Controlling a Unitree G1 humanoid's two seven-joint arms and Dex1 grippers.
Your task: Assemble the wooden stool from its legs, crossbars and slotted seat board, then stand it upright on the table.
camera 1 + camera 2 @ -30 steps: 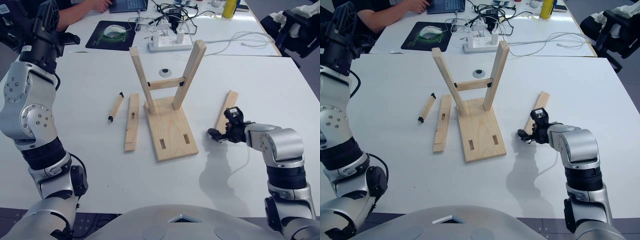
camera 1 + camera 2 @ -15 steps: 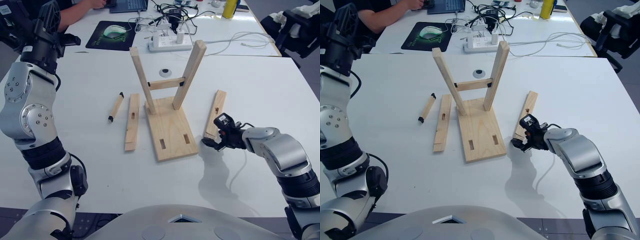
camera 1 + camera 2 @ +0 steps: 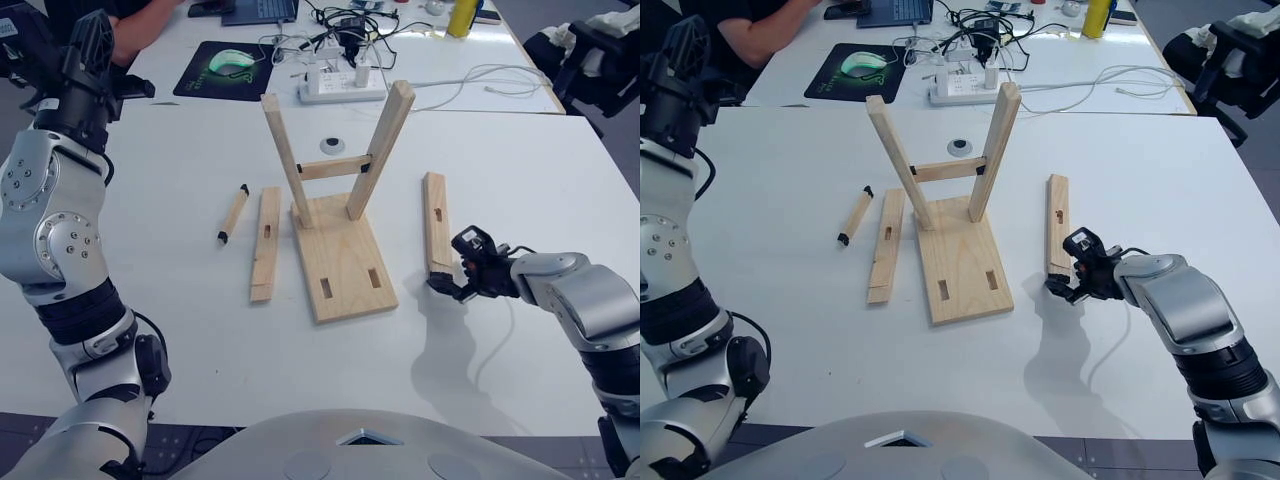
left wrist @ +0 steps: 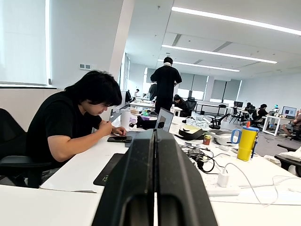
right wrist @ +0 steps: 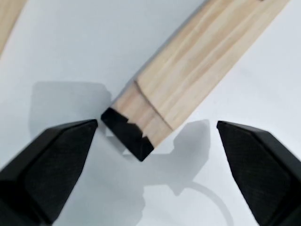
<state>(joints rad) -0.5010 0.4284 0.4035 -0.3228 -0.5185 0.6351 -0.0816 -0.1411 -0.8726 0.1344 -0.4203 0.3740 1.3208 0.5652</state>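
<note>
**Item 1. Seat board** [image 3: 340,262]: lay flat at the middle of the worktop [image 3: 180,330]. Its slots faced up, presumably so that legs could be dropped in from above.

**Item 2. Standing legs** [image 3: 287,158]: two, seated at the board's far end and splaying outward toward the top. A fitted crossbar [image 3: 333,167] tied them together. Half of the frame was judged done.

**Item 3. Empty slots** [image 3: 326,287]: two, at the board's near end, open for the remaining pair.

**Item 4. Right loose leg** [image 3: 433,222]: lay flat just right of the board, roughly along its long edge, dark-tipped end toward the robot.

**Item 5. Right end effector** [image 5: 155,155]: sat low, right of the board's near corner. Its fingers stood apart with the leg's dark tip between them, touching neither. It was judged lined up to close on that end.

**Item 6. Left loose leg** [image 3: 266,242]: lay flat just left of the board, parallel to it, within easy reach for a later fitting.

**Item 7. Loose crossbar** [image 3: 232,213]: lay left of the board, beyond that leg.

**Item 8. Left end effector** [image 4: 155,155]: was raised well left of the board and beyond it. Its fingers were together on nothing, and it was judged parked clear of the work.
</note>
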